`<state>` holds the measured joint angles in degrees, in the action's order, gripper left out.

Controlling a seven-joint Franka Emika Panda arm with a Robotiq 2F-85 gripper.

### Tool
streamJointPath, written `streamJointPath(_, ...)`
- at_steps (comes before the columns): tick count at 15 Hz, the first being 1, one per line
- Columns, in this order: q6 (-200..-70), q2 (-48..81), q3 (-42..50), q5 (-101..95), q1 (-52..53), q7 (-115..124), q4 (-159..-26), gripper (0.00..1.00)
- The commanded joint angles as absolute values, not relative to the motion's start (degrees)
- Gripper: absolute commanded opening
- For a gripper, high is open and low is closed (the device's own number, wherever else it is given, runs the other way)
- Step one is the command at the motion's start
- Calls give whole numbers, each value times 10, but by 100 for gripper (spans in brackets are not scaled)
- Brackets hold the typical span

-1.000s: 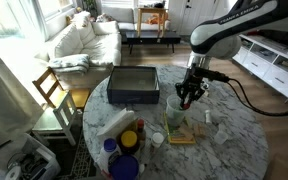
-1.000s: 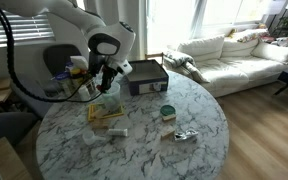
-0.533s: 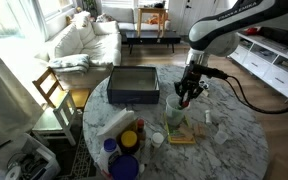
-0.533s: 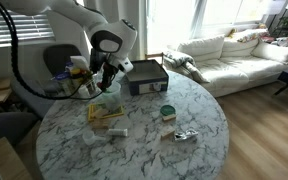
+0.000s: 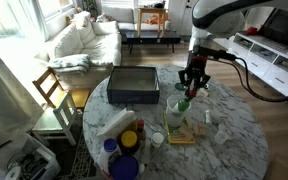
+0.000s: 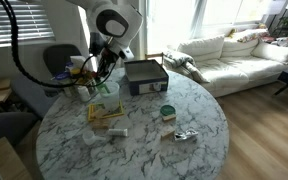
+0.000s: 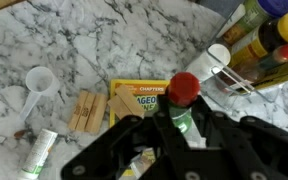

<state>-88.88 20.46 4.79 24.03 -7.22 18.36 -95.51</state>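
tool (image 7: 179,128) | clamped on 1 red-capped bottle (image 7: 184,88) | above yellow box (image 7: 134,101), marble table (image 7: 94,40)

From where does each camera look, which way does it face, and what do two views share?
Exterior view: high, looking down on marble table, sofa behind; arm and gripper show.
Exterior view: lower, facing across table toward sofa; arm shows.
Wrist view: down at a tilt; fingers flank red-capped bottle.
Both exterior views share the black box.

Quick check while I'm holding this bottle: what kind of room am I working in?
Most likely a home living room: a white sofa, a round marble table under the gripper and its red-capped bottle, and a low white media cabinet.
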Motion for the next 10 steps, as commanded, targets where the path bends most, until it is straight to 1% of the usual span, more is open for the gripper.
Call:
streamJointPath(1,-790,223,55,249,-84,198,-881,7)
streamJointPath(10,-640,257,76,278,-119,209,-752,7)
